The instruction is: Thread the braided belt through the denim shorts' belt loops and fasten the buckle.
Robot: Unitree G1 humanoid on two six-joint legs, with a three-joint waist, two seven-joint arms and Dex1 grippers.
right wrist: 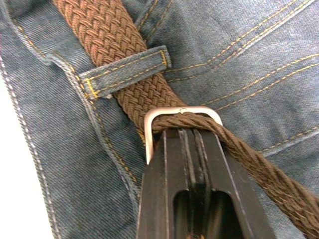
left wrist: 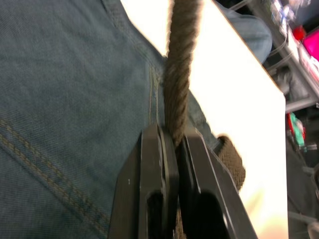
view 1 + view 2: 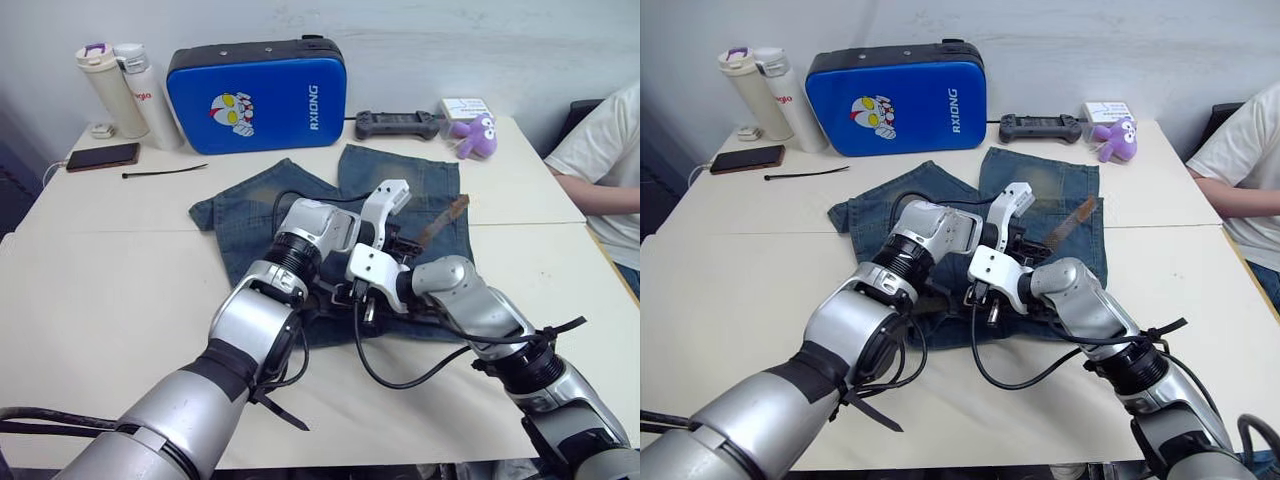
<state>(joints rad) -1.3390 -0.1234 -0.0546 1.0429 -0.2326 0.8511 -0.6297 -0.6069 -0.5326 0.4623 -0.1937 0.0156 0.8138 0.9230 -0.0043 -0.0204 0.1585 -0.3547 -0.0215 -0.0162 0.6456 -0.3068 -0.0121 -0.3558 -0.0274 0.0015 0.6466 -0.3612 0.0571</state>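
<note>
Your left gripper [image 2: 172, 144] pinched the braided belt [image 1: 107, 37], already under one belt loop [image 1: 124, 69] on the denim shorts [image 3: 250, 220]; your right gripper [image 1: 192, 139] clamped at the buckle [image 1: 182, 113]. Opposing pulls risked the strap slipping free.

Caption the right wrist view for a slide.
Right gripper shut at the buckle, braided belt passing under a belt loop on denim shorts.

Blue padded case [image 3: 257, 96] with a cartoon print standing at the table's [image 3: 90, 280] far edge, two white bottles [image 3: 128, 90] beside it, dark phone [image 3: 103, 156], thin black cable tie [image 3: 164, 171], black controller [image 3: 397, 124], purple plush toy [image 3: 475, 136], seated person's arm [image 3: 600, 195]
</note>
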